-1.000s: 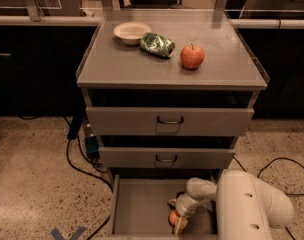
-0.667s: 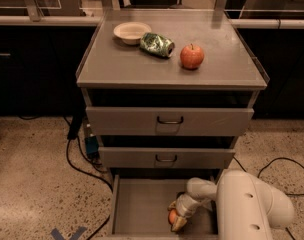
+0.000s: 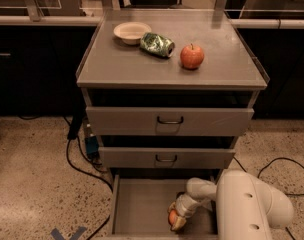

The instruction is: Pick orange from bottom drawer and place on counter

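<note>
There is one orange, and it lies in the bottom drawer, on the grey floor towards the middle of the front. One gripper reaches down into that drawer at the end of the single white arm. Its jaws look clamped on the orange, with the fruit showing at the left of the tip and a pale finger just under it.

The cabinet has three drawers. The top drawer and the middle drawer each carry one dark wire handle and sit pushed in, while the bottom one is pulled well out.

The table bears three things: one pale bowl at the back left, one crushed green can on its side just beside the bowl, and one red apple upright with its stem, near the can but apart from it.

Against the picture a second ago little differs. The bowl, can and apple lie as they did, and all three drawers stand as before. The gripper stays low over the same spot, and the orange has hardly moved, shifted at most a trace to the left.
</note>
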`<action>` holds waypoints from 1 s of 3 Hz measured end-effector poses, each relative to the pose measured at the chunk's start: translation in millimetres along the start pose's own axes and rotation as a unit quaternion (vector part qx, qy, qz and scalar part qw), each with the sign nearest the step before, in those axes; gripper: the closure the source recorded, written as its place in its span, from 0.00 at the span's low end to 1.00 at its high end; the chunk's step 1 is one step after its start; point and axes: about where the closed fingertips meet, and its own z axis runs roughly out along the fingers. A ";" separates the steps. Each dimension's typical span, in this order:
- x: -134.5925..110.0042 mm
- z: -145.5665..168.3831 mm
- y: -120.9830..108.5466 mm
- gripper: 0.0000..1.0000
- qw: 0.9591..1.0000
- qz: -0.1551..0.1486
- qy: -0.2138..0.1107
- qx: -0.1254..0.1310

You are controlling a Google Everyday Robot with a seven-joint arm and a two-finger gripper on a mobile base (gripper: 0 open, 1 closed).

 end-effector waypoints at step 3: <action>-30.5 -74.9 15.0 1.00 0.998 -0.026 0.024 0.045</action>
